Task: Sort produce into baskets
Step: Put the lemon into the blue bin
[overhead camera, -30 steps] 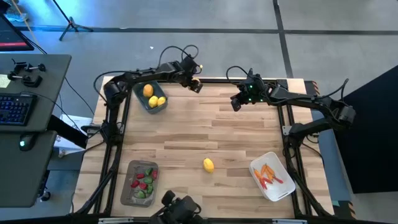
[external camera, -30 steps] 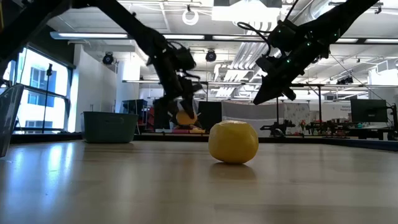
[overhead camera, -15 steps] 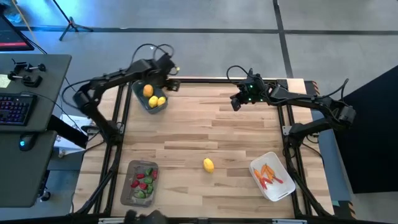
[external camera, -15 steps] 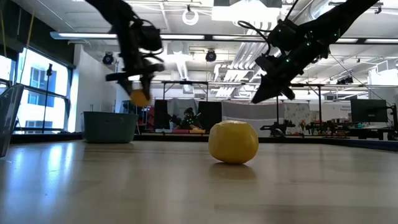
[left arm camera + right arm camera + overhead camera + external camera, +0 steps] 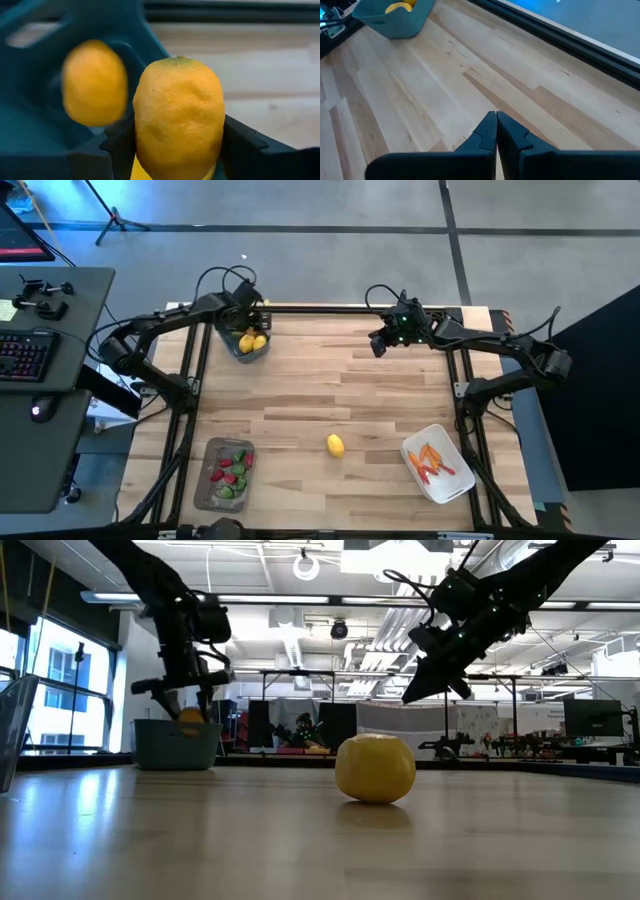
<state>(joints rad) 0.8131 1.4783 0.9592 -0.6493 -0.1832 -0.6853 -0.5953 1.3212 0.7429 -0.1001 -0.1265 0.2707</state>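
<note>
Your left gripper (image 5: 185,692), clamped on an orange (image 5: 178,117), hangs right above the blue-grey tub (image 5: 245,345) at the tabletop's far left corner, right gripper (image 5: 496,131) pinched together, idle

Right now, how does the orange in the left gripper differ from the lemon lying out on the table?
The held orange is off the wood, between the left gripper fingers above the blue-grey tub; the loose lemon rests on the table, touched by nothing, far from any basket. The held one is orange, the loose one yellow.
</note>
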